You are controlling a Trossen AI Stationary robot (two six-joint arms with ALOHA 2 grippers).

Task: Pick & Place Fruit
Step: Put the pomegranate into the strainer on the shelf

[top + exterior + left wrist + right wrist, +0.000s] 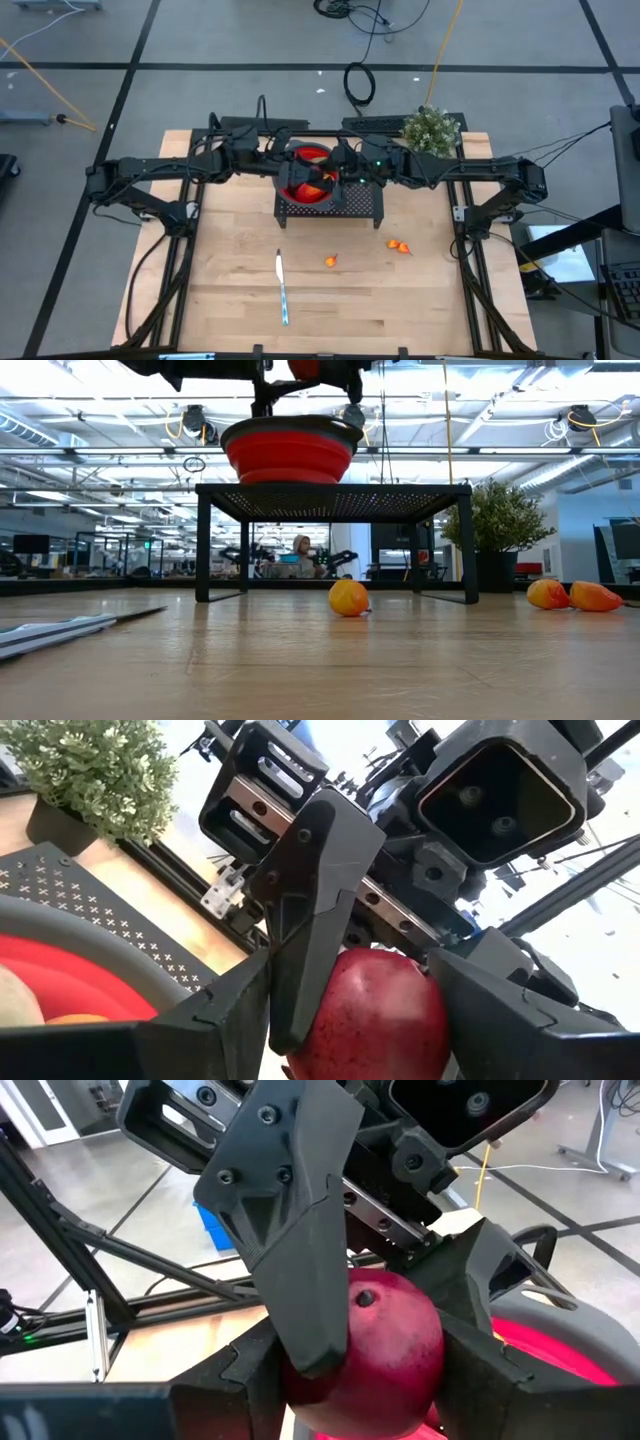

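Nearest us the silver knife lies flat on the wooden table, three small orange fruits behind it. Above the red bowl on the black stand, our left gripper and right gripper both clasp one dark red fruit.

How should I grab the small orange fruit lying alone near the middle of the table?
Across its round middle, coming straight down: the orange fruit sits alone on the table, the knife well off to one side, so both fingers have room.
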